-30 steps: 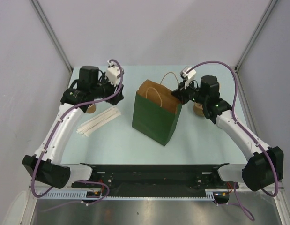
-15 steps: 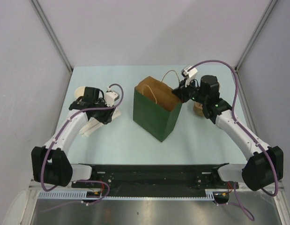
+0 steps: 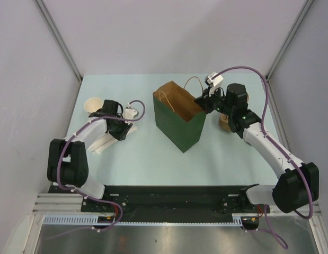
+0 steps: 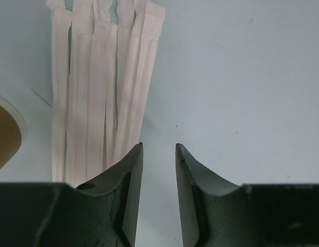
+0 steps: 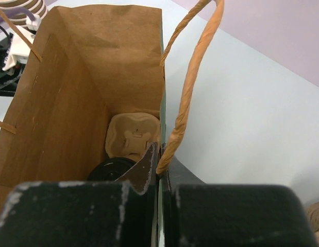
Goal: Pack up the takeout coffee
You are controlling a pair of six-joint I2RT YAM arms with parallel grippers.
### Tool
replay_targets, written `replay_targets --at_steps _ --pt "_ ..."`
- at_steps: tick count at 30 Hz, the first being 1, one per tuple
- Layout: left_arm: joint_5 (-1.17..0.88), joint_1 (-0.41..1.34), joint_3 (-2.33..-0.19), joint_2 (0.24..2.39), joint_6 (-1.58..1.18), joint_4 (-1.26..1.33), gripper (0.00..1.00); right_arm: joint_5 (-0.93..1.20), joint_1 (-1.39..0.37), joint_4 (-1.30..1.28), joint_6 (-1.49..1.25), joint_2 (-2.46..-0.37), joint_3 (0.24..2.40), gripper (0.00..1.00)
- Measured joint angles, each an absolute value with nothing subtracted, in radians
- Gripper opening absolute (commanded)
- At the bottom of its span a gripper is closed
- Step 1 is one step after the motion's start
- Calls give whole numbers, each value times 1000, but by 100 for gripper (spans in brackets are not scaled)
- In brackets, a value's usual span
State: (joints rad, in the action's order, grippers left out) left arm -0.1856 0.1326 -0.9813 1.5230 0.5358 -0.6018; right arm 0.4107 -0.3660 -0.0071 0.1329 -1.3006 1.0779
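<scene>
1. Of the takeout coffee (image 5: 111, 169) only part of the round black lid shows. It sits low inside the green bag (image 3: 178, 124), beside a moulded-pulp carrier (image 5: 133, 135) on the bag's floor.
2. The right gripper (image 5: 159, 163) is pressed together on the bag's wall at the rim, just beside a twisted paper handle (image 5: 192, 77).
3. The left gripper (image 4: 159, 154) hangs low over the table (image 3: 142, 153) with its fingers a little apart and nothing between them. Paper-wrapped sticks (image 4: 97, 87) lie just to one side of it, and a lidless paper cup (image 3: 92, 105) stands near them.
4. The cup's brown body is hidden by the bag's wall and the right finger. A brown thing (image 3: 225, 124) behind the right arm is too covered to name.
</scene>
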Motion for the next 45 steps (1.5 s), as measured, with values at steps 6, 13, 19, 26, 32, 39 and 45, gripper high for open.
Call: replay_targets --at_steps 6,13,19,26,32,39,45 --pt "-171 133 -981 1602 559 -553 33 410 -364 -7 135 -1303 1082 11" --pt "-164 132 -981 1670 567 -519 34 408 -364 -10 135 -1302 1092 22" --pt "-189 130 -980 1670 562 -520 34 408 -364 -17 133 -1298 1102 29" --pt "-239 130 -980 1638 549 -559 35 409 -364 -22 127 -1273 1124 36" --pt "-228 126 -994 1629 551 -568 35 411 -366 -24 116 -1260 1142 39" --pt "-187 117 -1008 1691 559 -548 38 410 -373 -47 104 -1250 1173 47" --pt "-179 108 -1018 1717 567 -523 36 408 -379 -72 103 -1222 1201 48"
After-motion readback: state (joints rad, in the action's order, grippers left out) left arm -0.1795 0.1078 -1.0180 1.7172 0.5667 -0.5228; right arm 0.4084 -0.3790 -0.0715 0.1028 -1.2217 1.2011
